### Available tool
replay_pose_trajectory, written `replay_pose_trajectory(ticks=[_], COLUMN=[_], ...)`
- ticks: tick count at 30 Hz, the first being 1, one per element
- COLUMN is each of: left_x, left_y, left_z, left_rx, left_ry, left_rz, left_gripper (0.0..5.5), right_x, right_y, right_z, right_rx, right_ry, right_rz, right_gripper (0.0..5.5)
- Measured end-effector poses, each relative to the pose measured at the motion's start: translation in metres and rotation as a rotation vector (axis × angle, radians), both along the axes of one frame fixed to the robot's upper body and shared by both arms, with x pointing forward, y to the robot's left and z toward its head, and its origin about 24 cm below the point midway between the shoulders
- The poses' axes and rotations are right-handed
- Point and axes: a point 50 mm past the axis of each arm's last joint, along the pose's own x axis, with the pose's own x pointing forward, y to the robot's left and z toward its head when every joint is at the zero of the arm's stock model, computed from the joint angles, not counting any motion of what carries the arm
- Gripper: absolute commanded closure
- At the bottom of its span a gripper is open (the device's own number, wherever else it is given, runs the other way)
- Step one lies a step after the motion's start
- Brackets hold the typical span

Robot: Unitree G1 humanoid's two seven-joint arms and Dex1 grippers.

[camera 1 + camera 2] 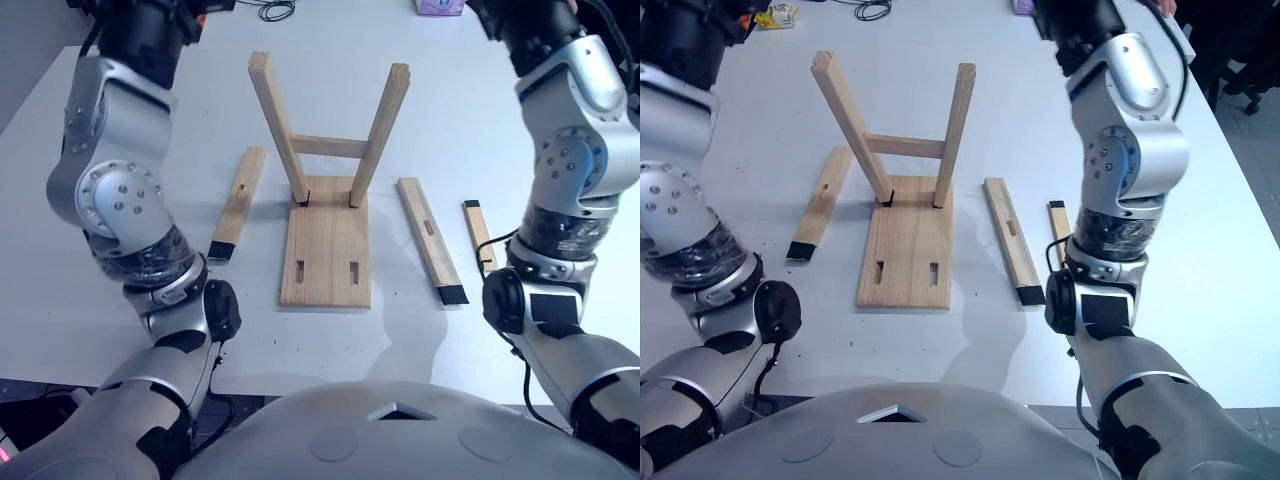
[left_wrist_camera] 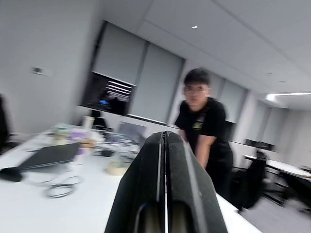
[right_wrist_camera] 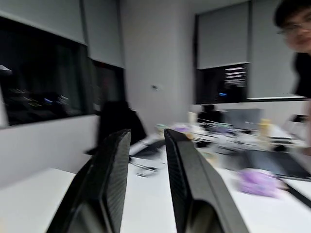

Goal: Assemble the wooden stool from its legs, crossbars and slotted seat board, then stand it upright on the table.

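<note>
Currently pale slotted seat board (image 1: 325, 245) bears two square legs (image 1: 281, 128) (joined by crossbar (image 1: 328, 146)); left hand (image 2: 164, 138) clenched, right hand (image 3: 146, 133) mostly shut.

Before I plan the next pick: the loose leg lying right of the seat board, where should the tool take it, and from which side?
Probably its middle, from straight above, closing across the narrow width. The leg lies flat on the table, bare table along both long sides, and the short crossbar to its right lies apart.
</note>
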Motion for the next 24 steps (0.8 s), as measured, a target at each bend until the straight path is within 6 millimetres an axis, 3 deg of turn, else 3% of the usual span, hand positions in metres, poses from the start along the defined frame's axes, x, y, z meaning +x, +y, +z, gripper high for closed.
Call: replay_pose_trajectory(ticks=[3, 5, 7, 19, 22, 24], left_x=[0.011, 0.022, 0.026, 0.057, 0.07, 0.071], left_y=[-0.018, -0.022, -0.023, -0.006, -0.002, 0.001], left_z=[-0.016, -0.036, -0.045, 0.014, -0.009, -0.037], left_rx=[0.055, 0.105, 0.119, 0.094, 0.123, 0.148], left_ry=[0.099, 0.205, 0.244, 0.011, 0.138, 0.265], left_rz=[-0.049, -0.036, -0.033, 0.038, 0.076, 0.076], left_gripper=[5.5, 5.5, 5.5, 5.5, 5.5, 5.5], right_x=[0.002, 0.007, 0.01, 0.029, 0.033, 0.034], right_y=[0.02, 0.026, 0.026, 0.031, 0.037, 0.044], right_z=[-0.009, -0.02, -0.024, 0.017, 0.005, -0.019], right_rx=[-0.045, -0.071, -0.073, 0.026, -0.008, -0.103], right_ry=[0.035, 0.085, 0.106, -0.044, 0.0, 0.112], right_rz=[0.046, 0.047, 0.044, 0.015, 0.016, 0.035], right_gripper=[4.2, 4.2, 4.2, 4.2, 4.2, 4.2])
